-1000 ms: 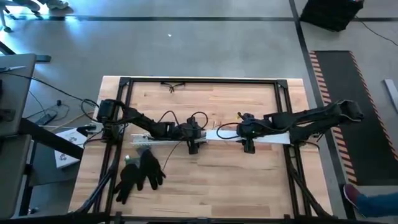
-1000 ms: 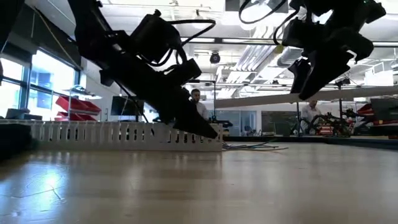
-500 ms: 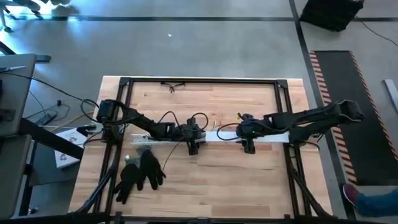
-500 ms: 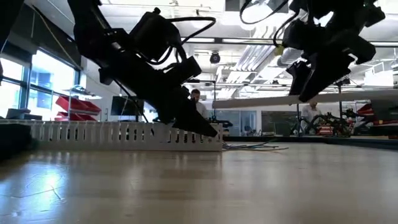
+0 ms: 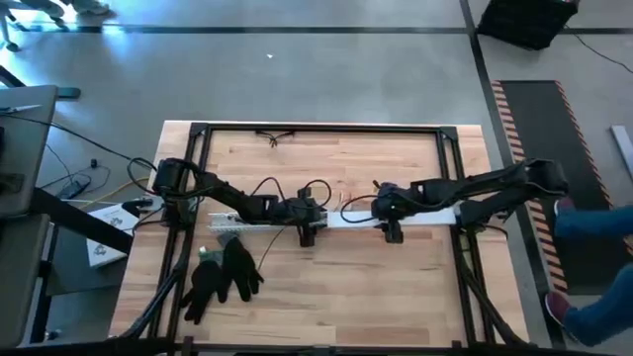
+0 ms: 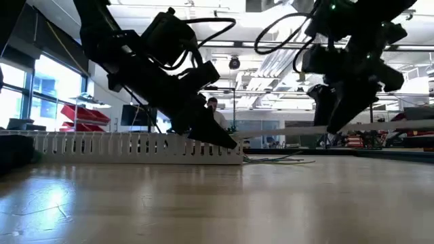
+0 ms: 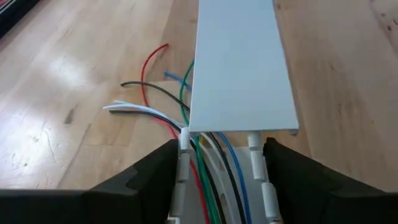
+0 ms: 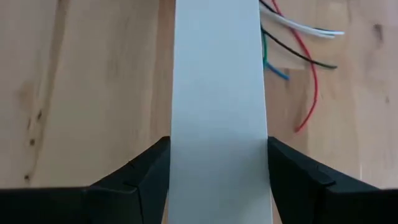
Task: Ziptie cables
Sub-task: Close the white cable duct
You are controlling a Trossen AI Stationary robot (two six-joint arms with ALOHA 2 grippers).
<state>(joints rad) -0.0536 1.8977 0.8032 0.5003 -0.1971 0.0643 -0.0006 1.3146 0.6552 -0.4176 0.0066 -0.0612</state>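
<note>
No ziptie was seen on the cables (image 7: 205,155); a white cover strip (image 8: 217,124) was gripped by the right claw (image 8: 217,180), the slotted channel (image 6: 135,146) straddled by the left claw (image 7: 217,180), its fingers parted.

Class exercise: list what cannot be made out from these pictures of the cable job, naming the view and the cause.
- Cables under the white cover: left wrist view, hidden by it.
- Cable ends: low view, too small to count.
</note>
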